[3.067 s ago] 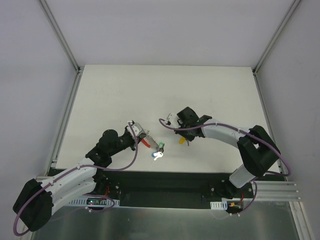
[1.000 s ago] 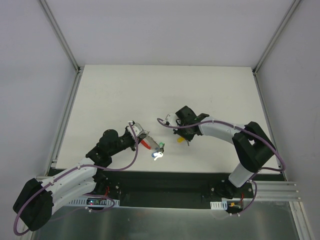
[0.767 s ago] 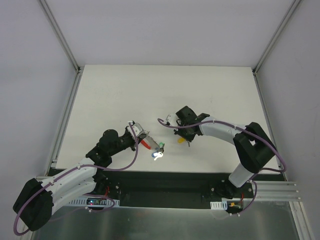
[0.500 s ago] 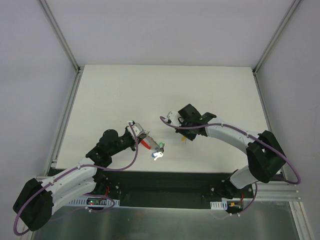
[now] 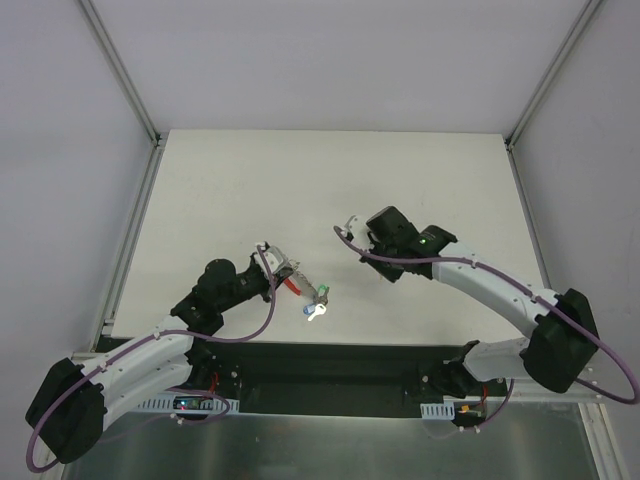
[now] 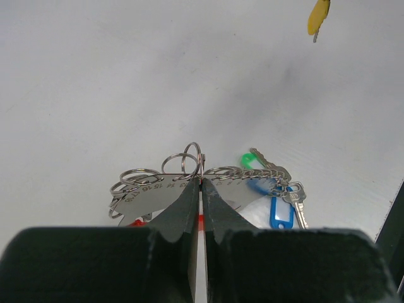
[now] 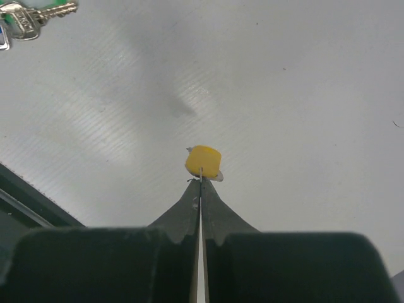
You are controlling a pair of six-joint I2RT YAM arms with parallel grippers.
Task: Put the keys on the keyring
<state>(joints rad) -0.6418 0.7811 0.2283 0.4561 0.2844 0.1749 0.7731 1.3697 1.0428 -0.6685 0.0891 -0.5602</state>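
Right claw (image 7: 201,180) pinches the yellow key (image 7: 203,161), left claw (image 6: 201,182) seemingly the keyring (image 6: 151,194), over a white table (image 5: 250,180) between grey walls (image 5: 300,60).

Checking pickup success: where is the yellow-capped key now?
Right wrist view, centre: the yellow-capped key is pinched by the right claw, well apart from the key bunch at top left.

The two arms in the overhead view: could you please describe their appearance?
The left arm and right arm have white links, black joints and a purple cable alongside. The left gripper and right gripper have dark tapered fingers.
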